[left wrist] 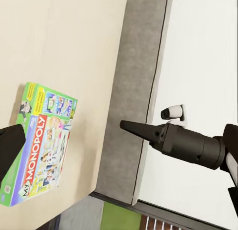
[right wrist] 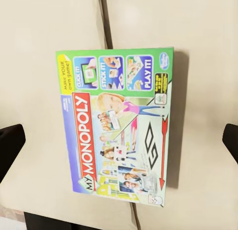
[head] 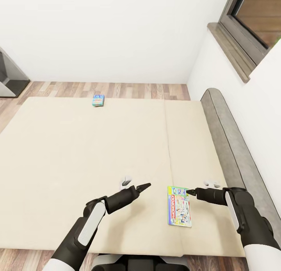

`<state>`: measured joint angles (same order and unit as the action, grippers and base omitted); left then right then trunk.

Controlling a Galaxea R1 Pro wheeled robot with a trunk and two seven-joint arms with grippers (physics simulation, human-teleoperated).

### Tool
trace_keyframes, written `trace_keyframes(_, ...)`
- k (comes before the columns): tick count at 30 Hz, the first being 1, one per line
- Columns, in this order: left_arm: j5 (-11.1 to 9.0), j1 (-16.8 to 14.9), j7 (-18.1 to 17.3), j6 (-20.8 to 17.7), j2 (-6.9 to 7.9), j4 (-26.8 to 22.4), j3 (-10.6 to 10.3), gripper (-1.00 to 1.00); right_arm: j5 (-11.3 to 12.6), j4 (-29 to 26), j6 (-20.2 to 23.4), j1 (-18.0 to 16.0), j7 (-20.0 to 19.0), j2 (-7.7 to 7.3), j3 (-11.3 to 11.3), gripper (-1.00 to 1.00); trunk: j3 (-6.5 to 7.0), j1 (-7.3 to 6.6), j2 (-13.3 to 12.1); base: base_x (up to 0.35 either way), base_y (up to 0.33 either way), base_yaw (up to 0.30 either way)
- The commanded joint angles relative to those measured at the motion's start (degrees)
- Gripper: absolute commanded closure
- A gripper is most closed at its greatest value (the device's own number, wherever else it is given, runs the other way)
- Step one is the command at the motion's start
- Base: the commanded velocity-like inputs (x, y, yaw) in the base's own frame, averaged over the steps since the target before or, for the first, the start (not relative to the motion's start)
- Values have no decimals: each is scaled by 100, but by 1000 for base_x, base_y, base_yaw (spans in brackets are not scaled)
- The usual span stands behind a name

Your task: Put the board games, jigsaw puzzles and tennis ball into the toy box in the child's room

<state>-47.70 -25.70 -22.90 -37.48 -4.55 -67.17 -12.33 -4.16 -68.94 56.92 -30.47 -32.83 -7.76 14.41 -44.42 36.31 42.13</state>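
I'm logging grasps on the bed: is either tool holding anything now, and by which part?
Nothing is held. The Monopoly box lies flat on the bed; the right tool hangs open over it, the left tool alongside.

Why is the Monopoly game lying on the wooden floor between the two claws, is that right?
Not quite. The Monopoly game lies on the bed, not the floor, as the head view shows. It does sit between the left claw and right claw.

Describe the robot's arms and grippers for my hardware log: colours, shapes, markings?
Both arms are matte black, rounded segments with a white panel along each forearm. The left gripper and right gripper taper to slim, pointed black fingers. No cables or markings visible.
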Motion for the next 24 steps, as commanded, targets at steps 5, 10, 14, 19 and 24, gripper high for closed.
trace_keyframes(5, -29, -2, -18, -39, -5, -26, 0, -100, -42, -4, 21, -3, -45, 2, 8, -100, -7, 1, 5, 0, 0, 0)
trace_keyframes(10, -29, -2, -29, -40, -8, -38, -2, -100, -42, 0, 17, -3, -42, 2, 8, -100, -8, 1, 5, 0, 0, 0)
trace_keyframes(14, -29, -2, -32, -40, -9, -42, -4, -100, -41, 1, 15, -3, -41, -1, 10, -100, -9, 1, 5, 0, 0, 0)
trace_keyframes(19, -29, -2, -34, -40, -10, -45, -4, -100, -41, 2, 14, -3, -40, 0, 46, -100, -9, 1, 5, 0, 0, 0)
trace_keyframes(24, -29, 0, -32, -40, -10, -43, -6, -100, -41, 3, 13, -3, -39, -4, 117, -100, -12, 1, 5, 0, 0, 0)
